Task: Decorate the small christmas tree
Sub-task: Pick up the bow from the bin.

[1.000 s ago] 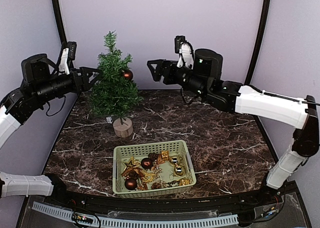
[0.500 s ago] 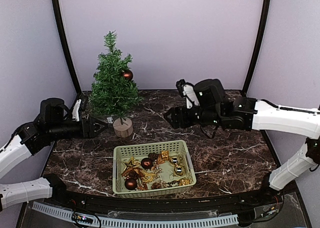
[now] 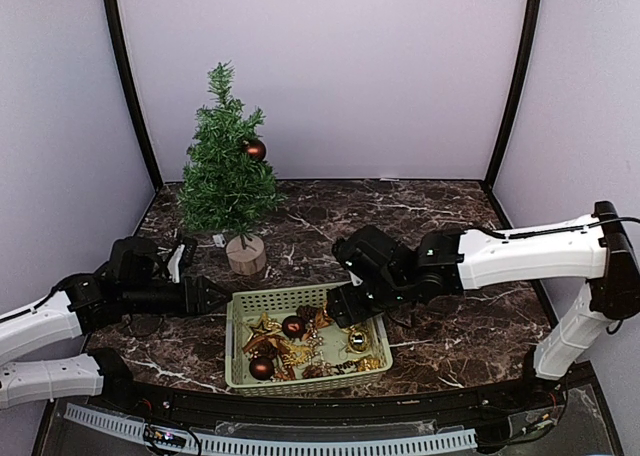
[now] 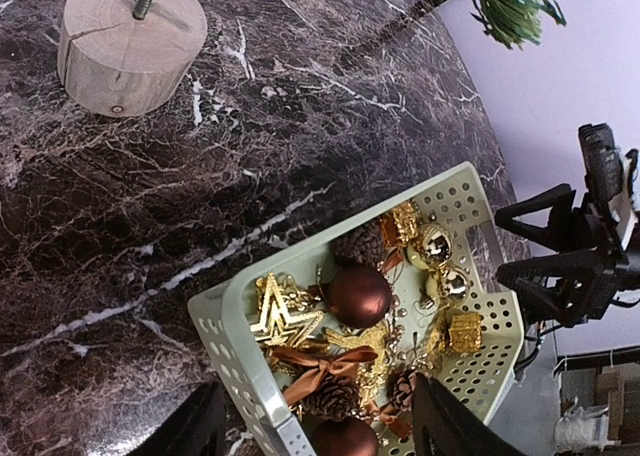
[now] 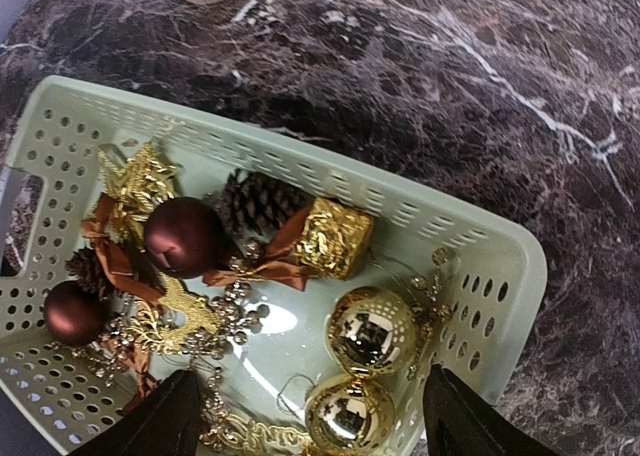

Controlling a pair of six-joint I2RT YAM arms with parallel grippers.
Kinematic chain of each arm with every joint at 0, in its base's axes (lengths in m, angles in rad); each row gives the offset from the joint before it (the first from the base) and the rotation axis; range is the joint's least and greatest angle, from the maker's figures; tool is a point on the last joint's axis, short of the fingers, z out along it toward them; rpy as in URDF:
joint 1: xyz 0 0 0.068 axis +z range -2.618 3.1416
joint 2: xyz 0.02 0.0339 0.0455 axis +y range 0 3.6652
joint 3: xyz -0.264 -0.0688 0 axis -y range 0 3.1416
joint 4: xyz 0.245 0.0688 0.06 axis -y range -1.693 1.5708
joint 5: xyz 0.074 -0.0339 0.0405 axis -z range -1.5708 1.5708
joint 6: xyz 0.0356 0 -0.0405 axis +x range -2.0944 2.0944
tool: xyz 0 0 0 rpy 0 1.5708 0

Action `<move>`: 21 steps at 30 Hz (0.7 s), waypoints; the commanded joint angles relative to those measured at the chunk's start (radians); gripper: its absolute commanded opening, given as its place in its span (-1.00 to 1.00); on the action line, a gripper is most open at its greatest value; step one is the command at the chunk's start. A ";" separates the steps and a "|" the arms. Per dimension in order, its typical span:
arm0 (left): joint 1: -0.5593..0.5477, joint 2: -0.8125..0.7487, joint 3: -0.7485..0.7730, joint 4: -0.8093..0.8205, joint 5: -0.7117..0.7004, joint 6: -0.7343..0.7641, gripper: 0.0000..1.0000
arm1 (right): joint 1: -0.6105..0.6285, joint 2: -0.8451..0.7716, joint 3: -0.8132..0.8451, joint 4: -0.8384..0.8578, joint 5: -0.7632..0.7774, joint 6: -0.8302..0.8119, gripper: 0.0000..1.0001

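The small christmas tree stands at the back left on its wooden stump base, with one dark red ball hanging on it. In front of it sits a pale green basket holding ornaments: brown balls, two gold balls, a gold gift box, a gold star and pine cones. My left gripper is open, low at the basket's left corner. My right gripper is open above the gold balls, holding nothing.
The basket's walls rise around the ornaments, which lie tangled with bows and bead strings. Dark marble table stretches to the right of the basket. Purple walls close in the back and sides.
Both arms have come down from tree height to the basket, the left to its left corner, the right over its right half. The right jaws narrowed a little.
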 commanded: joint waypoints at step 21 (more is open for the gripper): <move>-0.004 -0.021 -0.009 0.084 -0.067 -0.084 0.41 | 0.014 0.226 0.182 -0.052 0.140 0.005 0.26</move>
